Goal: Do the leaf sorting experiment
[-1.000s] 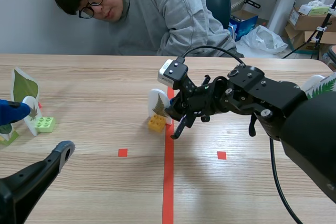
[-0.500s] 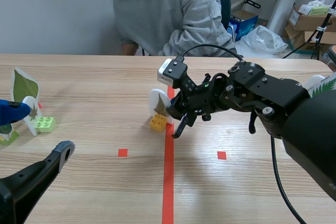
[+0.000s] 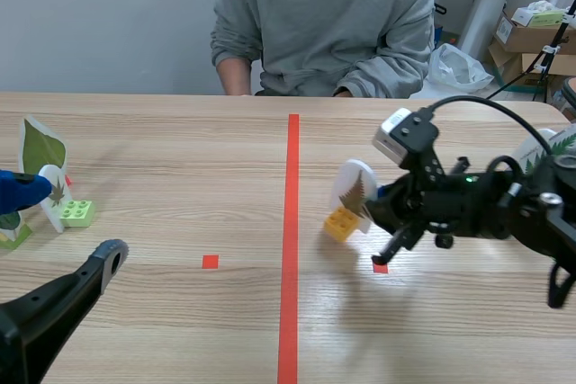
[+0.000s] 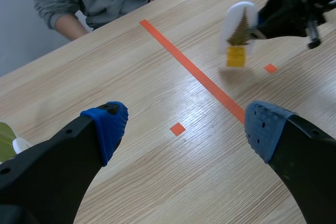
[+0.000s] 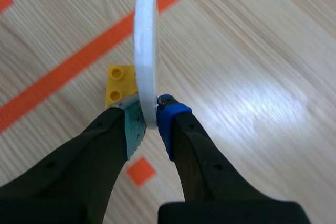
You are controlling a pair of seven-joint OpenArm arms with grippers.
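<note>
A white oval leaf card (image 3: 354, 193) on a yellow brick base (image 3: 340, 223) hangs just above the table, right of the red centre line. My right gripper (image 3: 376, 207) is shut on the card's edge; in the right wrist view the card (image 5: 146, 51) stands edge-on between the pads (image 5: 167, 115), with the yellow brick (image 5: 118, 83) beside it. The left wrist view catches the same card (image 4: 239, 26) far ahead. My left gripper (image 4: 184, 129) is open over bare table near the front left. Three more leaf cards (image 3: 41, 152) with green bricks (image 3: 76, 213) stand at the far left.
A person in a grey hoodie (image 3: 333, 15) sits across the table, forearms at the far edge. A red tape line (image 3: 290, 222) runs down the middle, with small red squares (image 3: 210, 261) on either side. Another leaf card (image 3: 551, 146) peeks out behind the right arm.
My right gripper has carried the leaf card and its yellow brick from the red centre line to the right side of the table. The person has sat upright. The left arm is unmoved.
</note>
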